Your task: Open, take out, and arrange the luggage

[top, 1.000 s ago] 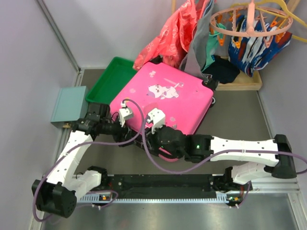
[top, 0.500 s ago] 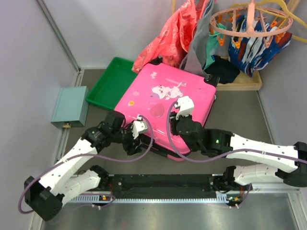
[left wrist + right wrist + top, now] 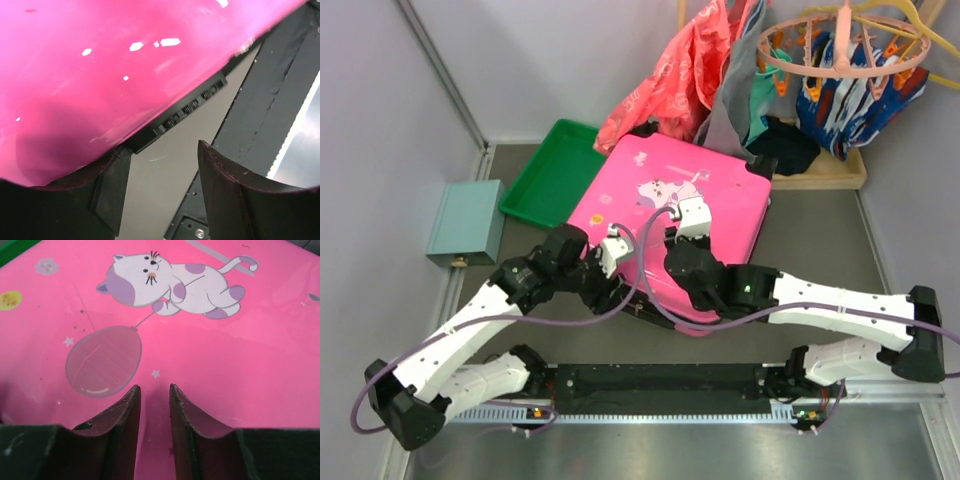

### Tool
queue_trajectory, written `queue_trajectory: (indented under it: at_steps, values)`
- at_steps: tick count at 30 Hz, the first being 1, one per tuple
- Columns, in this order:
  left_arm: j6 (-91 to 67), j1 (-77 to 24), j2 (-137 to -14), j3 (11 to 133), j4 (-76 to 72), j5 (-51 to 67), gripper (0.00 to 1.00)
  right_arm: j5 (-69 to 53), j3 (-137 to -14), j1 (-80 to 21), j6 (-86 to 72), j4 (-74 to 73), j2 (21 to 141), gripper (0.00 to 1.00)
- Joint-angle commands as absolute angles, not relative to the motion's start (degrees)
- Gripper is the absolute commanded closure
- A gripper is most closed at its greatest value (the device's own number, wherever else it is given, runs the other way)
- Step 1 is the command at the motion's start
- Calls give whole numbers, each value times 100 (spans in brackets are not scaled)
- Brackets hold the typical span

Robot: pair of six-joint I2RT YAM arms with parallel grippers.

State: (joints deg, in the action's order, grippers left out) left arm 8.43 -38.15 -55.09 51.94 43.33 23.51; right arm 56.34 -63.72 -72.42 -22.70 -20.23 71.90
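Note:
The hot-pink luggage point(image 3: 720, 190) lies shut and flat on the table, cat sticker point(image 3: 170, 282) facing up. My right gripper point(image 3: 672, 236) hovers low over its lid; in the right wrist view its fingers point(image 3: 154, 387) stand a narrow gap apart with only pink shell between them. My left gripper point(image 3: 625, 290) is at the case's near-left edge. In the left wrist view the jaws point(image 3: 161, 147) are open, one finger point(image 3: 112, 175) tucked against the pink shell point(image 3: 100, 75) beside the black trim point(image 3: 185, 107), the other over bare table.
A green tray point(image 3: 552, 170) and a pale-teal box point(image 3: 466, 220) sit left of the case. Clothes point(image 3: 690, 70) and a round peg hanger point(image 3: 840, 45) crowd the back. The arms' black base rail point(image 3: 660, 380) runs along the near edge.
My right gripper moved from the case's near edge up onto the lid. The left arm shifted a little at the near-left edge, its jaws narrowing slightly.

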Motion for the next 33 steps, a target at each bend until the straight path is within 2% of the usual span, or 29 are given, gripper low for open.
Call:
queue_trajectory:
  at_steps: [1, 5, 11, 16, 20, 24, 28, 31, 33]
  values:
    - [1256, -4490, -5318, 4922, 3735, 2497, 41, 5520, -6312, -7023, -2329, -1882, 6768, 70]
    - [3367, -5788, -4879, 4886, 3945, 1346, 41, 5440, -6214, -7031, -2312, -1854, 6557, 70]
    - [5824, -5827, -5272, 5369, 5456, 1800, 34, 5187, -6240, -7031, -1934, -1837, 6513, 69]
    - [6274, -5854, -5835, 5852, 6098, 1961, 34, 4677, -6109, -6996, -1345, -1679, 6539, 68]
    - [6591, -5819, -6038, 6073, 6688, 751, 33, 4062, -6100, -6541, -1757, -2266, 6417, 67]
    - [7110, -5836, -5836, 6424, 7365, 597, 31, 3754, -5740, -6276, -1741, -1988, 5899, 67]
    - [8329, -5915, -5538, 6566, 6719, 1072, 27, 3332, -5450, -6003, -1600, -1872, 5406, 66]
    - [8403, -6502, -5851, 6329, 5847, 662, 30, 3252, -5353, -5968, -1442, -1924, 5186, 66]
    - [8367, -7275, -6168, 6285, 5740, 335, 31, 3261, -5326, -5959, -1319, -1995, 5046, 65]
